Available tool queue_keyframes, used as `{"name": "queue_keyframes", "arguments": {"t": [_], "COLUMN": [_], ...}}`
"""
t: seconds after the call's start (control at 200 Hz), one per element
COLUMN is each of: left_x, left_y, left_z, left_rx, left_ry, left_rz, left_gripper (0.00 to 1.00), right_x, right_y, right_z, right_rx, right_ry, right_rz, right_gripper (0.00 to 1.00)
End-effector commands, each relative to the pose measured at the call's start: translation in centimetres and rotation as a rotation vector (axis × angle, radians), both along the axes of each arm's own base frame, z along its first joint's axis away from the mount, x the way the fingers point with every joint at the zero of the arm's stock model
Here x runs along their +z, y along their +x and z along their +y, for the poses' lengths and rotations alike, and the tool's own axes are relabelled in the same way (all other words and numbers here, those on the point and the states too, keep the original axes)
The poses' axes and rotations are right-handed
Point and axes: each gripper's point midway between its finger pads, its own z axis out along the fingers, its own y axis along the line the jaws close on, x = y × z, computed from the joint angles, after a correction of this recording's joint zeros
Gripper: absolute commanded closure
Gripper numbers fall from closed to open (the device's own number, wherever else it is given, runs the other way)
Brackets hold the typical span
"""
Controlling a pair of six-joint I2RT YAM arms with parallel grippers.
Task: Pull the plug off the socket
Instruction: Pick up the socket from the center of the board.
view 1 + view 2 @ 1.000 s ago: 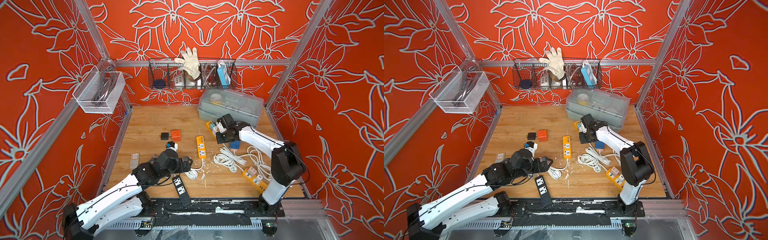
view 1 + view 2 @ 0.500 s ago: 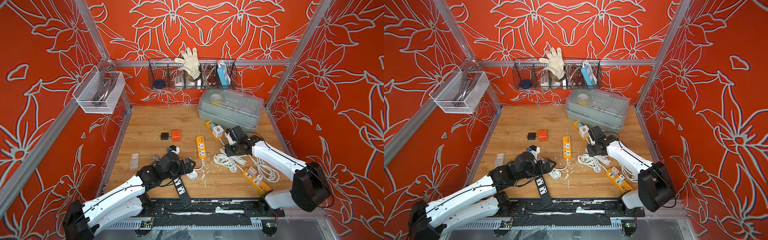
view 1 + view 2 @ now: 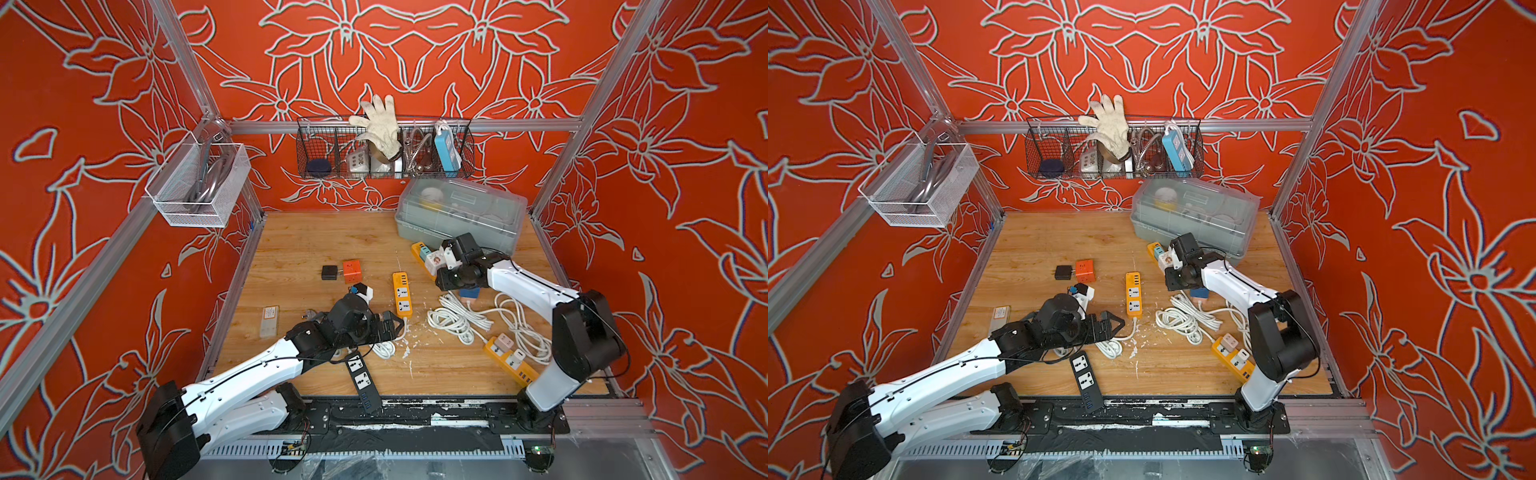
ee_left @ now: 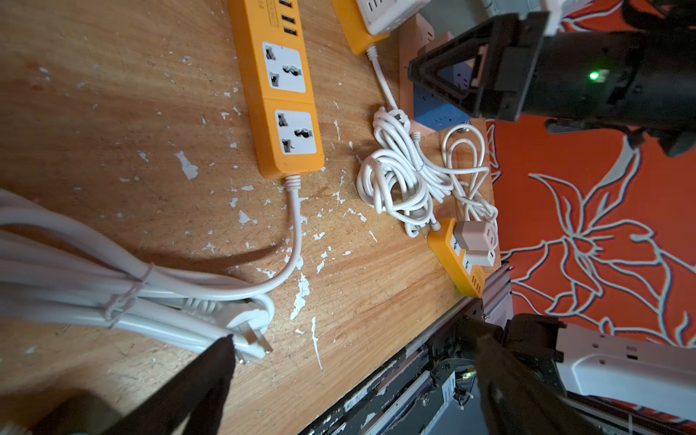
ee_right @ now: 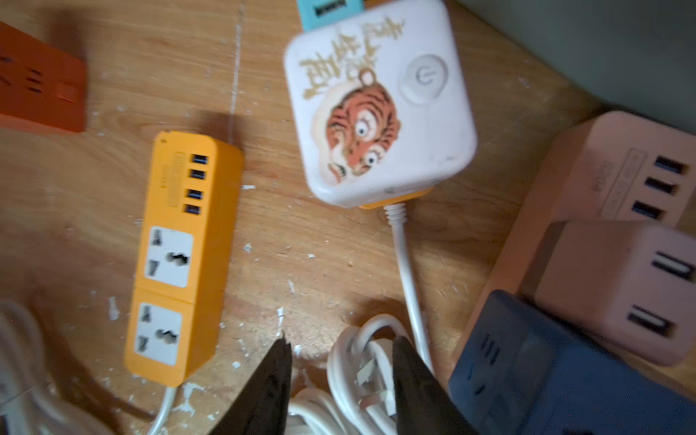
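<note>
Plug (image 5: 378, 105) (white tiger cube) sits on its orange strip (image 3: 416, 249) just ahead of the right hand (image 5: 341, 348), fingers (image 5: 271, 388) parted and empty, so I'd square them around its sides and pull straight off, no twisting.

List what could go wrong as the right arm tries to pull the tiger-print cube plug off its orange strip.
The orange strip under the tiger-print cube is unheld, the open left gripper far off: it may lift along. The right gripper, open, hangs by the white cable coil, which could snag. The grey box close behind leaves little room.
</note>
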Motion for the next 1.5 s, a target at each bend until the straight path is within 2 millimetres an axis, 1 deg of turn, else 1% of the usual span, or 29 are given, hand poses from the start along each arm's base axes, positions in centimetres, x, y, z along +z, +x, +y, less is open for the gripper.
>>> {"name": "queue_keyframes", "arguments": {"t": [0.0, 0.065, 0.215, 0.245, 0.29, 0.345, 0.365, 0.455, 0.495, 0.57, 0.651, 0.766, 0.841, 0.931, 0.976, 1.186, 1.261, 1.346, 1.416, 1.496], "left_x": [0.6, 0.8, 0.8, 0.8, 0.8, 0.9, 0.9, 0.9, 0.9, 0.9, 1.0, 1.1, 1.2, 1.2, 1.2, 1.1, 1.2, 1.3, 1.3, 1.3], "left_y": [0.1, 0.0, -0.2, -0.3, -0.3, -0.3, -0.4, -0.4, -0.4, -0.4, -0.4, -0.3, -0.4, -0.5, -0.5, -0.9, -1.0, -1.1, -1.1, -1.0], "left_z": [1.2, 1.7, 2.8, 2.9, 3.2, 3.4, 3.5, 3.9, 4.0, 4.2, 4.3, 4.4, 4.5, 4.8, 5.0, 5.8, 6.0, 6.2, 6.4, 6.5], "left_rx": [0.006, 0.015, 0.035, 0.038, 0.043, 0.047, 0.048, 0.056, 0.060, 0.065, 0.070, 0.073, 0.075, 0.081, 0.085, 0.097, 0.097, 0.098, 0.103, 0.108], "left_ry": [0.033, 0.035, 0.040, 0.041, 0.041, 0.043, 0.044, 0.045, 0.044, 0.042, 0.040, 0.042, 0.044, 0.048, 0.052, 0.065, 0.069, 0.076, 0.079, 0.077], "left_rz": [-0.043, -0.052, -0.060, -0.060, -0.063, -0.065, -0.065, -0.065, -0.068, -0.071, -0.074, -0.075, -0.077, -0.077, -0.078, -0.074, -0.075, -0.078, -0.083, -0.086], "left_gripper": [0.02, 0.02, 0.02, 0.02, 0.02, 0.02, 0.02, 0.02, 0.02, 0.02, 0.02, 0.02, 0.02, 0.02, 0.02, 0.02, 0.02, 0.02, 0.02, 0.02], "right_x": [-1.9, -2.6, -3.3, -3.4, -2.8, -1.3, -0.6, 2.7, 3.7, 4.8, 4.8, 4.0, 3.5, 2.9, 2.6, 0.9, 0.3, -0.4, -0.4, 0.1], "right_y": [0.2, 0.7, 1.6, 1.8, 2.1, 2.5, 2.7, 3.5, 3.8, 4.4, 5.1, 6.3, 7.2, 8.1, 8.6, 10.6, 10.9, 10.6, 10.2, 9.9], "right_z": [-2.3, -2.6, -3.4, -3.1, -2.3, -0.9, -0.6, 0.0, 0.2, 0.1, -0.5, -1.0, -0.8, -0.5, -0.1, 1.7, 2.5, 3.2, 3.6, 3.9], "right_rx": [-0.041, -0.041, -0.054, -0.048, -0.026, 0.011, 0.016, 0.029, 0.045, 0.067, 0.065, 0.055, 0.054, 0.046, 0.052, 0.083, 0.106, 0.126, 0.142, 0.171], "right_ry": [-0.148, -0.181, -0.236, -0.226, -0.183, -0.100, -0.077, -0.024, -0.017, -0.043, -0.098, -0.159, -0.158, -0.145, -0.130, -0.101, -0.073, -0.045, -0.020, 0.000], "right_rz": [0.045, 0.061, 0.071, 0.070, 0.043, -0.013, -0.038, -0.139, -0.168, -0.182, -0.179, -0.181, -0.221, -0.276, -0.295, -0.274, -0.248, -0.216, -0.219, -0.240], "right_gripper": [0.53, 0.53, 0.53, 0.53, 0.52, 0.50, 0.48, 0.29, 0.22, 0.14, 0.11, 0.08, 0.06, 0.05, 0.06, 0.08, 0.13, 0.20, 0.25, 0.32]}}
